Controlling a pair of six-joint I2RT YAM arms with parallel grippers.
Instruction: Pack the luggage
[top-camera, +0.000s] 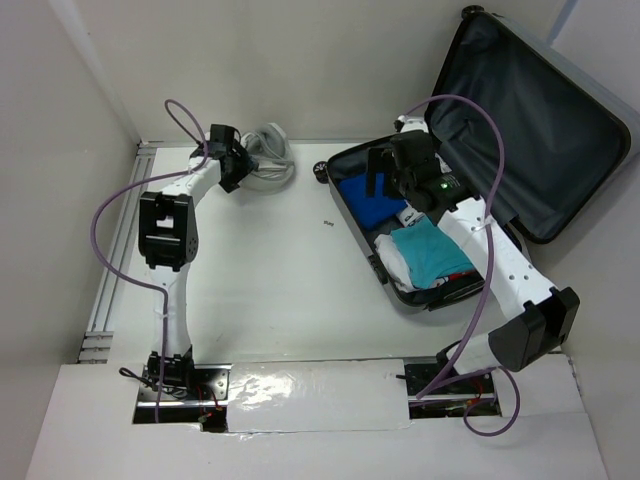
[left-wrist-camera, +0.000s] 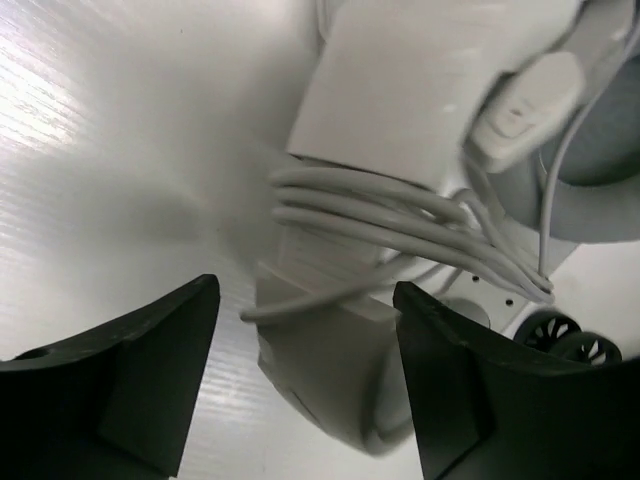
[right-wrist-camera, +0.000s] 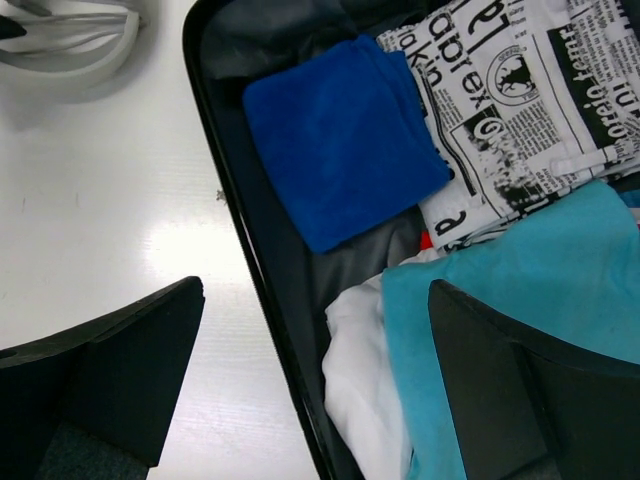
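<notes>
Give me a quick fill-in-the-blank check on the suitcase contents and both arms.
1. The luggage lies ____, with its lid tilted back.
2. The folded cloth nearest the white appliance is ____.
3. The left gripper, fingers apart, hovers over that appliance, which is wound with its own ____.
4. The right gripper hangs over the luggage's rim, holding ____.

Missing words: open; blue; cord; nothing.
</notes>
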